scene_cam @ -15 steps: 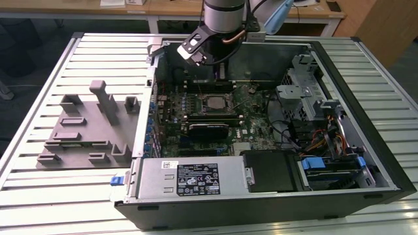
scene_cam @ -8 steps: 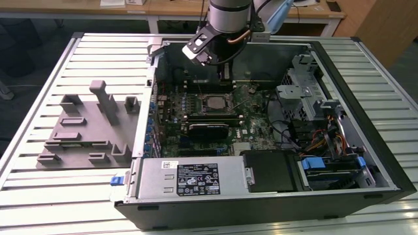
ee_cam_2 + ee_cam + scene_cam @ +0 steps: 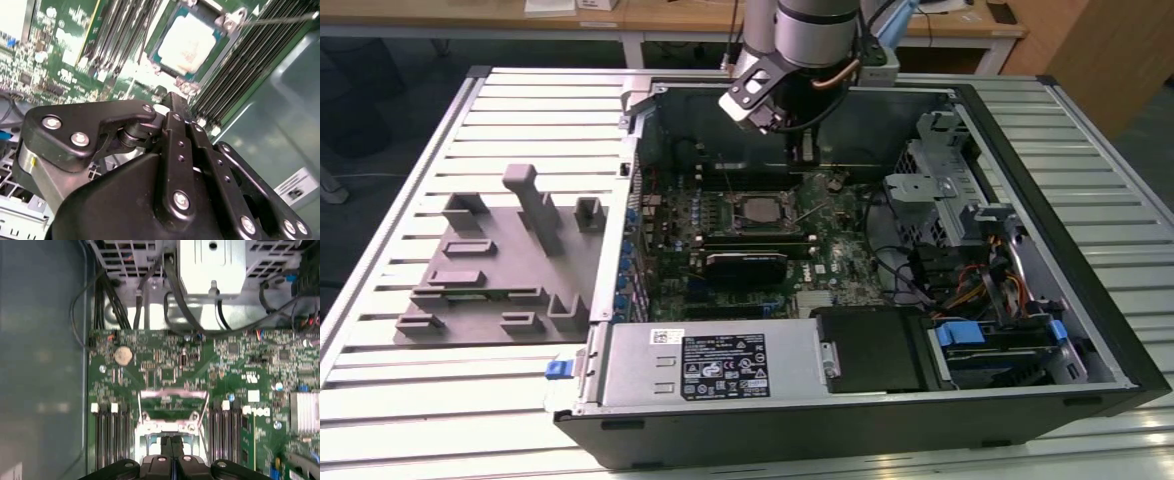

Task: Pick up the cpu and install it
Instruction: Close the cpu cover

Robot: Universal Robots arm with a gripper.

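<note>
My gripper (image 3: 809, 154) hangs inside the open case, just above the board (image 3: 165, 365), with its fingers (image 3: 172, 452) pressed together and nothing between them. The cpu (image 3: 187, 42) lies flat in the socket (image 3: 154, 56), silvery top up, near my fingertips but apart from them.

The hold-down plate (image 3: 173, 399) stands raised, as far as I can judge, and the thin lever (image 3: 280, 19) sticks out free beside the socket. So I take it that nothing clamps the chip (that is the worry). A low sideways pass with my fingertips could nudge it askew and bend the contacts under it. A push straight down on a tilted chip would do the same. I could also catch the lever or scrape the memory slots (image 3: 235, 85) that flank the socket closely.
</note>
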